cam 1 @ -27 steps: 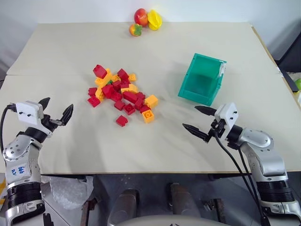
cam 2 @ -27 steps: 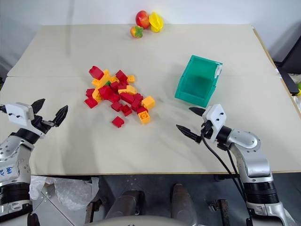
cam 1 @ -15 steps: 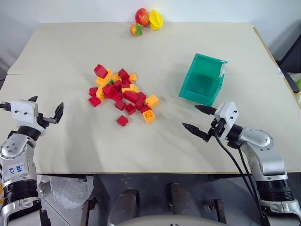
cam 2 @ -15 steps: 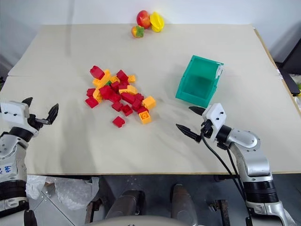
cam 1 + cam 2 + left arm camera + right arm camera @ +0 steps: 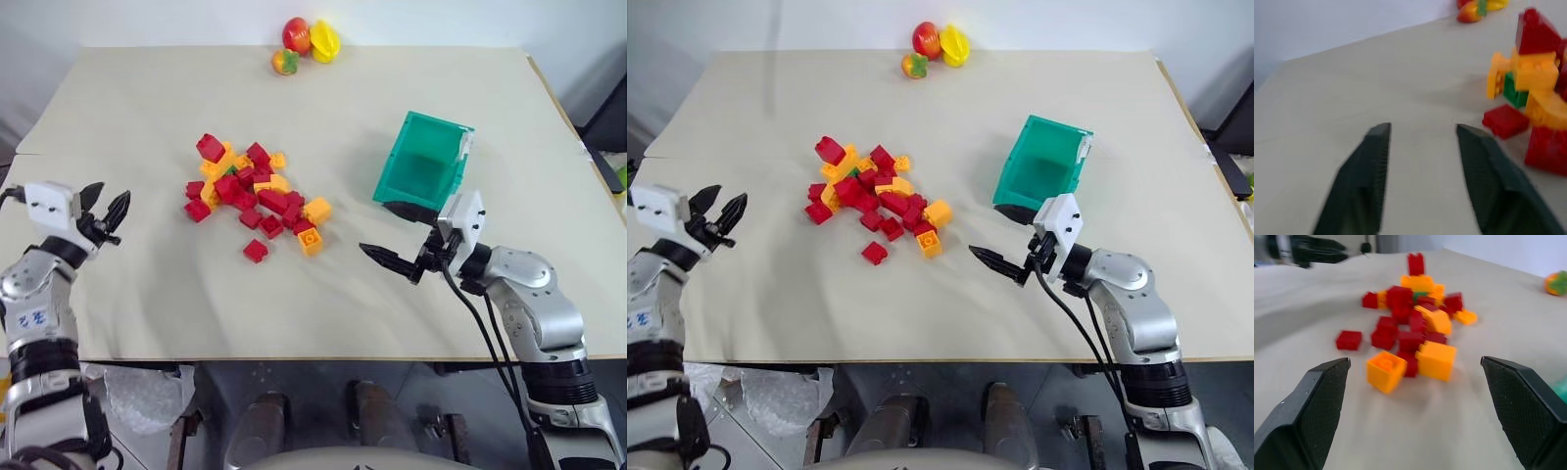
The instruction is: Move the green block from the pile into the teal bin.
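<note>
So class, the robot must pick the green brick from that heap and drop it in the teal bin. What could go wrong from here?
1. The small dark-green studded plastic brick sits wedged among red and orange-yellow bricks in the loose heap, so the jaws may grab or scatter neighbours.
2. The right gripper, jaws wide, points at the heap's near edge, and the green brick lies on the far side.
3. The teal rectangular plastic bin stands close beside that arm; a swing could knock it.
</note>
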You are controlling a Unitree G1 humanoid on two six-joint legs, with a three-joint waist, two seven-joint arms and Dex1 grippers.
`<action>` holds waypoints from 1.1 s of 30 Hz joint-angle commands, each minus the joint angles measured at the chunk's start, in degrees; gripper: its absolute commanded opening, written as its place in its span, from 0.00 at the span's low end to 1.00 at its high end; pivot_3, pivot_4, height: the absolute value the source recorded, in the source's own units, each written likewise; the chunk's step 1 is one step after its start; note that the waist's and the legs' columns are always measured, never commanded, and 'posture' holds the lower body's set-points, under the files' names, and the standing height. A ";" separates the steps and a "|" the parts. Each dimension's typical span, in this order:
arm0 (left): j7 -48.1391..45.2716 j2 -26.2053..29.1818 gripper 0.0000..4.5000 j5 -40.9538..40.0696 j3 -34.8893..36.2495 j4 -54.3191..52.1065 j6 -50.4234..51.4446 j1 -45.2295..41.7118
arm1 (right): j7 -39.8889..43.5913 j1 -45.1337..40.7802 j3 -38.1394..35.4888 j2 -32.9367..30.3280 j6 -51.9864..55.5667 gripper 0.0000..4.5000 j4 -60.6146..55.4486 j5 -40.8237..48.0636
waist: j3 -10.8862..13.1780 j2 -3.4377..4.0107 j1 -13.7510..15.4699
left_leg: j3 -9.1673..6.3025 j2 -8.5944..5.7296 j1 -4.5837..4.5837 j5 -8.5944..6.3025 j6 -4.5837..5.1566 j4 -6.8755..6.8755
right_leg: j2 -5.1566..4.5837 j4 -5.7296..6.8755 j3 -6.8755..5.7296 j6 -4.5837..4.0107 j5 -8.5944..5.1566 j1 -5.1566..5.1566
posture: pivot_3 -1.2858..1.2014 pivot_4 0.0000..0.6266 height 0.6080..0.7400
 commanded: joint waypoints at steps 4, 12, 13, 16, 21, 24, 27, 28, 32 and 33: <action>-0.32 1.83 0.01 3.42 -2.60 17.75 -4.11 -13.98 | 0.89 -2.72 0.85 0.94 2.52 1.00 -2.91 3.51 | -0.03 -0.05 -0.24 | -0.02 -0.19 -0.33 -0.02 0.04 0.20 | 0.00 0.13 -0.04 0.02 0.01 -0.27 | 0.52 0.24 1.00; 5.77 -2.25 0.01 9.62 -7.20 29.06 -6.53 -25.32 | -1.77 -2.17 0.66 1.47 2.93 1.00 -5.43 3.33 | -0.03 -0.06 -0.48 | 0.10 -0.27 -0.74 -0.03 0.04 0.45 | -0.03 0.41 -0.04 0.04 0.02 -0.76 | 0.52 0.24 1.00; 5.81 -3.06 0.01 10.09 -7.58 29.59 -6.50 -26.02 | -2.14 -1.62 0.67 1.42 3.03 1.00 -6.07 3.33 | -0.03 -0.06 -0.42 | 0.10 -0.28 -0.74 -0.03 0.04 0.46 | -0.04 0.43 -0.04 0.04 0.02 -0.76 | 0.52 0.24 1.00; 2.78 -5.89 0.01 10.85 -8.70 30.43 -5.36 -27.46 | -2.89 -0.06 0.70 1.31 3.19 1.00 -7.52 3.24 | -0.03 -0.07 -0.23 | 0.11 -0.30 -0.75 -0.03 0.06 0.47 | -0.04 0.43 -0.03 0.05 0.03 -0.76 | 0.52 0.24 1.00; -4.55 -8.68 0.01 11.54 -10.14 30.89 -3.02 -27.69 | -3.54 0.80 0.36 1.29 2.44 1.00 -7.48 2.67 | -0.03 -0.07 -0.58 | 0.21 -0.29 -0.75 -0.04 0.07 0.48 | -0.03 0.45 0.01 0.06 0.03 -0.79 | 0.52 0.24 1.00; -8.71 -9.41 0.01 11.43 -10.58 30.49 -2.52 -27.48 | -3.56 1.10 0.21 1.09 2.15 1.00 -7.50 2.68 | -0.03 -0.07 -1.05 | 0.21 -0.28 -0.75 -0.03 0.06 0.48 | -0.01 0.48 0.02 0.06 0.03 -0.79 | 0.52 0.24 1.00; -18.94 -10.18 0.01 9.53 -10.33 29.46 0.22 -26.94 | -3.48 1.19 0.06 1.06 1.71 1.00 -6.91 2.59 | -0.03 -0.07 -1.39 | 0.21 -0.28 -0.75 -0.03 0.06 0.50 | -0.02 0.51 0.02 0.06 0.03 -0.79 | 0.52 0.24 1.00; -23.98 -10.42 0.01 8.80 -10.47 28.66 1.39 -26.43 | -3.35 1.17 0.12 1.07 1.51 1.00 -6.67 2.51 | -0.03 -0.07 -1.41 | 0.21 -0.28 -0.75 -0.03 0.06 0.51 | -0.02 0.52 0.02 0.06 0.03 -0.79 | 0.52 0.24 1.00; -25.85 -9.82 0.01 6.12 -8.08 26.45 2.99 -26.48 | -2.91 0.66 0.39 1.11 0.71 1.00 -5.55 2.27 | -0.03 -0.07 -1.49 | 0.22 -0.29 -0.75 -0.03 0.07 0.55 | -0.02 0.55 0.02 0.05 0.03 -0.78 | 0.52 0.24 1.00; -23.37 -9.50 0.01 5.41 -6.91 26.26 2.96 -26.86 | -2.83 0.42 0.43 1.16 0.56 1.00 -5.23 2.20 | -0.03 -0.08 -1.52 | 0.21 -0.29 -0.75 -0.03 0.07 0.56 | -0.02 0.56 0.04 0.06 0.03 -0.78 | 0.52 0.24 1.00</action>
